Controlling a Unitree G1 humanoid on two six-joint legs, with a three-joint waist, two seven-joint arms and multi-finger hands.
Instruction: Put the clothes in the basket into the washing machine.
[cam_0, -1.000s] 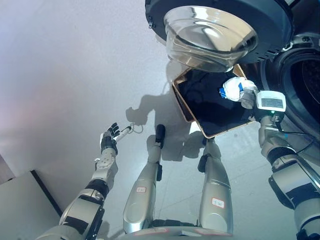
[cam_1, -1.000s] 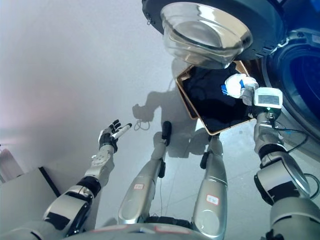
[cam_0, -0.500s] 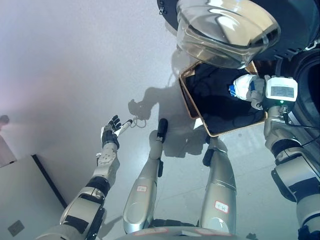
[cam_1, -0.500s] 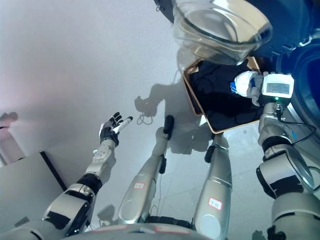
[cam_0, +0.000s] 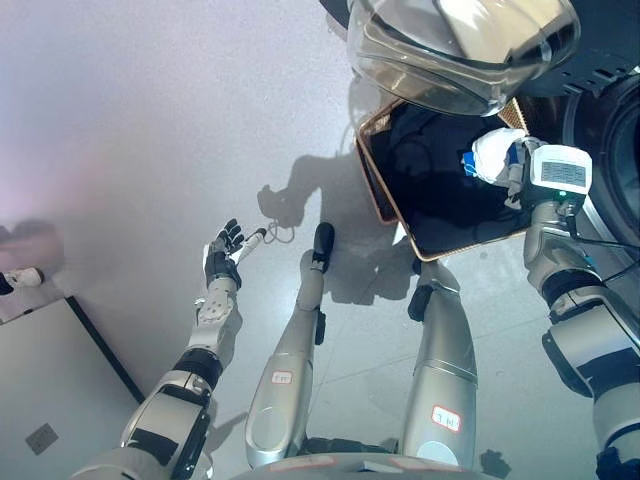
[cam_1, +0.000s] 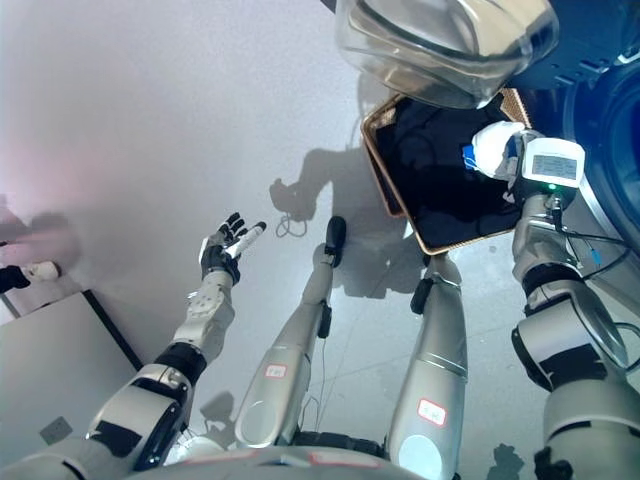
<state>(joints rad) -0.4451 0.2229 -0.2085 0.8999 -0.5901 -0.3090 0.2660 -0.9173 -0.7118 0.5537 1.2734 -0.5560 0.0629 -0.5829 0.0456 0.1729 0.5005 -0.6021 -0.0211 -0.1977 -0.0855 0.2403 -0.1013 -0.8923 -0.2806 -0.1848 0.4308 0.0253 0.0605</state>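
A woven basket (cam_0: 371, 188) with a tan rim stands on the floor at the upper right, and dark clothes (cam_0: 430, 190) fill it. My right hand (cam_0: 506, 162) is over the basket's right part, open at a bunched white and blue cloth (cam_0: 489, 151). Above the basket hangs the washing machine's open door (cam_0: 460, 45) with its glass bowl. The dark drum opening (cam_0: 612, 130) shows at the right edge. Far to the left, my left hand (cam_0: 221, 262) is held over bare floor, open, with nothing in it.
A grey panel (cam_0: 50, 380) with a dark edge lies at the lower left. A person's shoe (cam_1: 28, 272) shows at the left edge. The pale floor (cam_0: 150, 120) stretches across the left and middle.
The whole picture has shifted, so the camera moved. My right hand is still open at the white and blue cloth in the basket. A person's shoe has come into view at the left edge.
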